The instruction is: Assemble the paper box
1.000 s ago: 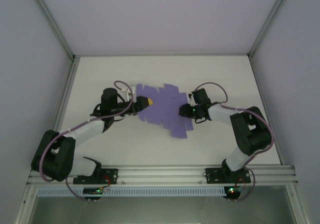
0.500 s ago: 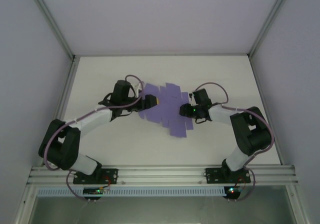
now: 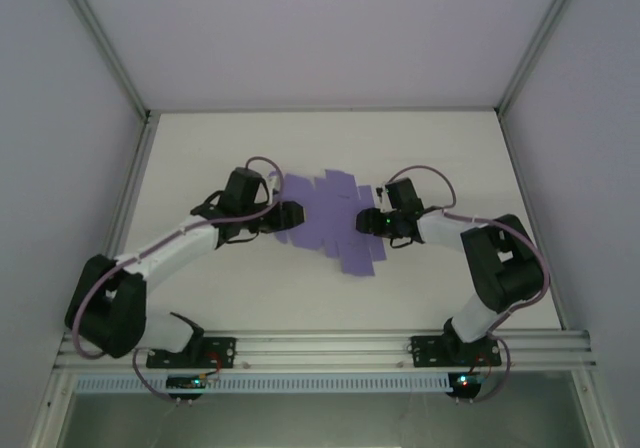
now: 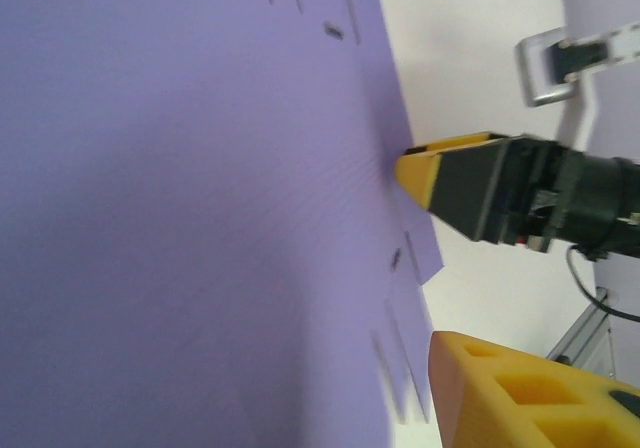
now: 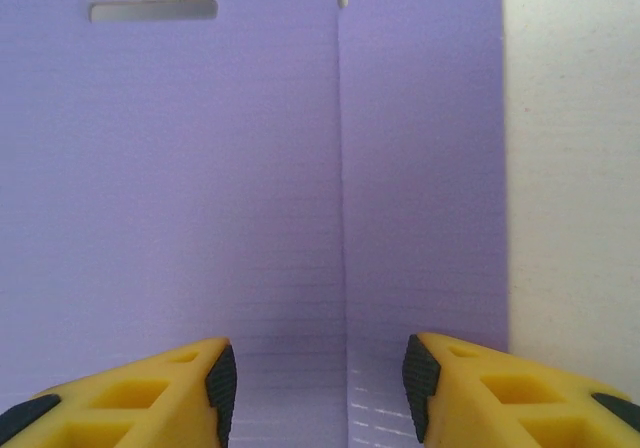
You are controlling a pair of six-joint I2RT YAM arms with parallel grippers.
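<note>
Lying flat, the paper box (image 5: pixel 250 168) is running toward 12 o'clock between the parted fingers (image 5: pixel 150 398) of the right gripper (image 5: pixel 315 378); I cannot tell if the left gripper (image 3: pixel 290 215) is gripping.

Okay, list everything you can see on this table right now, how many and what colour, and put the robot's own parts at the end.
paper box: one, lilac-purple, an unfolded blank with flaps and slots, mid-table between the two arms.
table: one, white, under the blank.
rail: one, silver metal, along the near edge, carrying both arm bases.
left arm: one, white and black, reaching to the blank's left edge.
right arm: one, white and black, reaching to the blank's right side.
left fingers: one seen, yellow, by the blank's edge.
right fingers: two, yellow with black pads, apart over the blank.
</note>
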